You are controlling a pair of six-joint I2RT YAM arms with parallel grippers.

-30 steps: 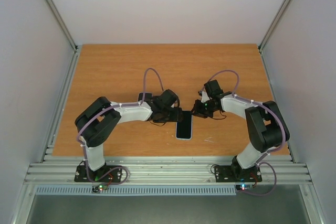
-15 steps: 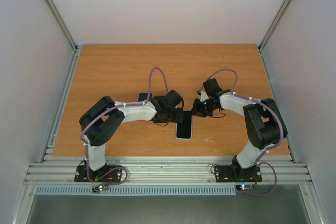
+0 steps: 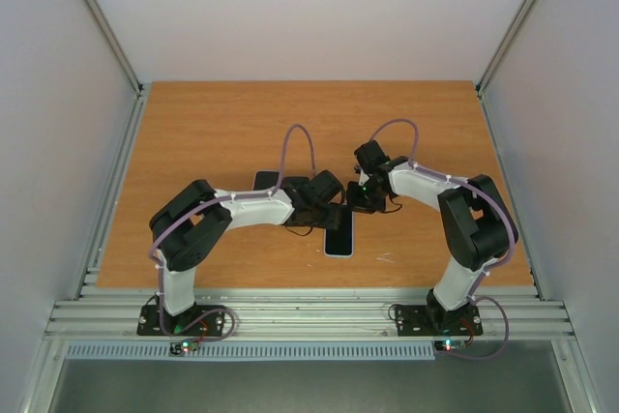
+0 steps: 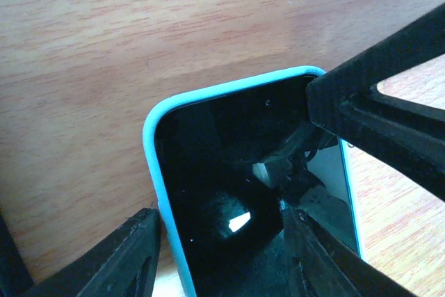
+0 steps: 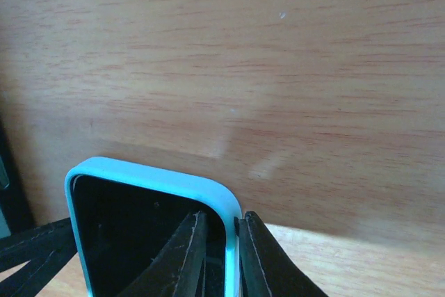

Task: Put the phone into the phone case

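The phone, black and glossy, lies face up inside the light blue phone case on the table between the arms. I cannot tell whether it is fully seated. My left gripper is open at the phone's far end. One finger sits just outside the case's side, the other over the screen. My right gripper is shut on the case's rim at a far corner, one finger inside on the phone and one outside.
A flat black object lies on the wooden table behind the left forearm. Grey walls and metal rails border the table on three sides. Both arms crowd the table's middle; the right finger crosses the left wrist view.
The right gripper has come down and turned a little at the case's corner. The left arm has reached a little further right over the phone's far end. The phone has stayed put.
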